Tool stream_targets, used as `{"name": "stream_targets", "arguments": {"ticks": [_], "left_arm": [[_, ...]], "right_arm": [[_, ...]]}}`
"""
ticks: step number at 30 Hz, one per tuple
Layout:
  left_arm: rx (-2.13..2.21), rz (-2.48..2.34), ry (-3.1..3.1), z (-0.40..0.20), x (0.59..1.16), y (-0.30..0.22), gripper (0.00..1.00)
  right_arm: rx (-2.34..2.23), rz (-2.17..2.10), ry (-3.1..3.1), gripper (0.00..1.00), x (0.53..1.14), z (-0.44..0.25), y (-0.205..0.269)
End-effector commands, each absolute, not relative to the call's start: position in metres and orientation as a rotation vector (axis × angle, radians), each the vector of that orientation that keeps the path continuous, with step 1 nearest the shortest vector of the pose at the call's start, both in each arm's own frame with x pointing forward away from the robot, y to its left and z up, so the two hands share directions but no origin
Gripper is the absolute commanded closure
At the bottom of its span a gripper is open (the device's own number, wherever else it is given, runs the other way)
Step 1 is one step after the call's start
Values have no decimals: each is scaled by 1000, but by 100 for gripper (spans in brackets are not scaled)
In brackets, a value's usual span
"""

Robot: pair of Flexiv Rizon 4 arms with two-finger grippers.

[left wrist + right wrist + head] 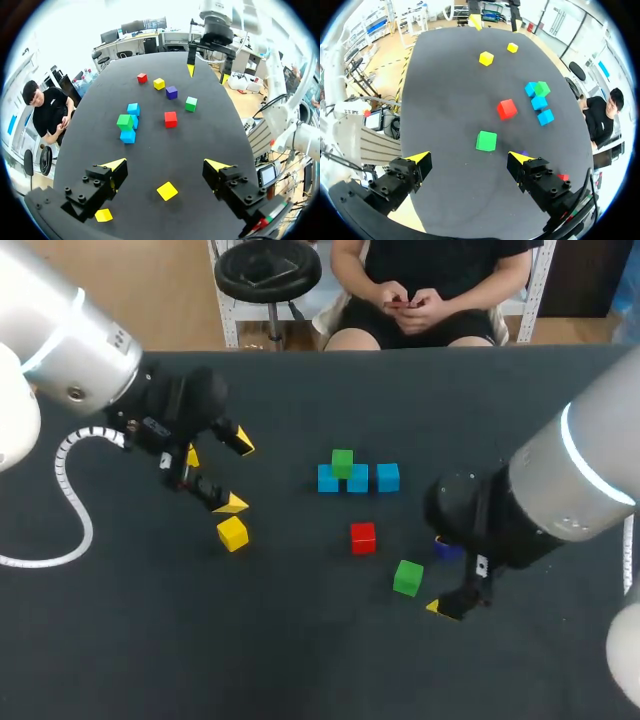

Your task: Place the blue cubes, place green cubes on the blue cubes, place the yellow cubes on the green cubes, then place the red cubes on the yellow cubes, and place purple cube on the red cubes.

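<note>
**Desk:** Blue cubes (388,476): where do they lie?

**Photographer:** Three of them stand side by side in a tight row near the middle of the dark table (300,660), bright and sharp-edged. One green cube (342,462) sits on top of the row, towards its left end in the head view.

**Desk:** And the other colours?

**Photographer:** All are loose on the tabletop. A red cube (363,537) lies just in front of the row, on the robot's side. A second green cube (407,577) lies nearer still, off to the right. A purple cube (447,548) peeks out from under the right arm. A yellow cube (232,533) lies well apart to the left, and another yellow cube (192,455) shows partly behind the left arm's fingers.

**Desk:** The pincers?

**Photographer:** Both are spread wide and hold nothing. The left gripper (236,472) hangs over the table's left side. Its wrist camera shows the yellow cube on the table between the parted fingers, touching neither. The right gripper (470,159) hovers at the right, with the second green cube just ahead of the gap between its fingers, untouched. A second red cube (563,176) lies hidden behind the right arm in the head view.
</note>
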State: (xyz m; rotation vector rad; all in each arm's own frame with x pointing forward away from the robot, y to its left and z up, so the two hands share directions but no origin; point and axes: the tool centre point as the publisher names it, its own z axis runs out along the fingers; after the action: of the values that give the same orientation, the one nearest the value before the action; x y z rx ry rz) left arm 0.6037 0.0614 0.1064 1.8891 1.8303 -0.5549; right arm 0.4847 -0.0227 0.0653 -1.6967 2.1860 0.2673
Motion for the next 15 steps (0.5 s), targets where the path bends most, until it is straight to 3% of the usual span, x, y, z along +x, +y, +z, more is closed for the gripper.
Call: {"name": "stream_targets", "arguments": {"ticks": [1, 15], "left_arm": [[1891, -558, 1826, 106, 605, 62, 0], [1891, -558, 1826, 106, 605, 62, 0]], "right_arm": [[-1574, 67, 2166, 0, 488, 51, -19], [-1501, 95, 2184, 0, 512, 16, -16]]}}
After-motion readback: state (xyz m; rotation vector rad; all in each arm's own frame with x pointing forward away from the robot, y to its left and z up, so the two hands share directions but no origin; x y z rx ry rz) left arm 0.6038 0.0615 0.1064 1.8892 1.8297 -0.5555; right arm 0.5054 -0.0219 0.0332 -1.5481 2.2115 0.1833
